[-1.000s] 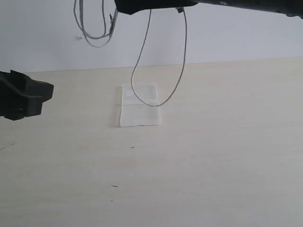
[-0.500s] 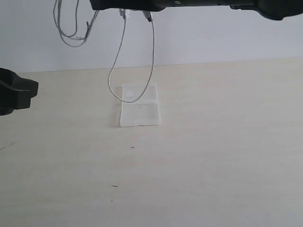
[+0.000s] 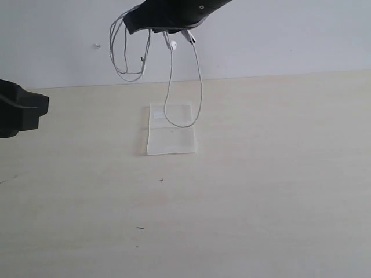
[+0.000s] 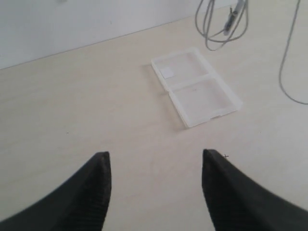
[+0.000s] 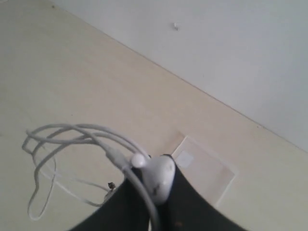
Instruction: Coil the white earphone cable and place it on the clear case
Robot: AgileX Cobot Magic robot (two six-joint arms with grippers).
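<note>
right tool [image 5: 155, 187] lowered, clenching one white earphone cable [image 3: 199, 87], one clear case [image 3: 171, 142] on the table, left tool [image 4: 156, 155] released

The left gripper [image 4: 155, 155] was cut by the exterior view's left edge, loops of the white earphone cable [image 4: 216, 47] ran out of the left wrist view, its pinched stretch hid between the fingers of the right gripper [image 5: 161, 185], and the label [image 4: 167, 72] on the clear case [image 4: 204, 98] was too small to read.

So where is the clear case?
In the exterior view the clear case lies flat on the table, left of centre; the hanging white earphone cable overlaps it.
</note>
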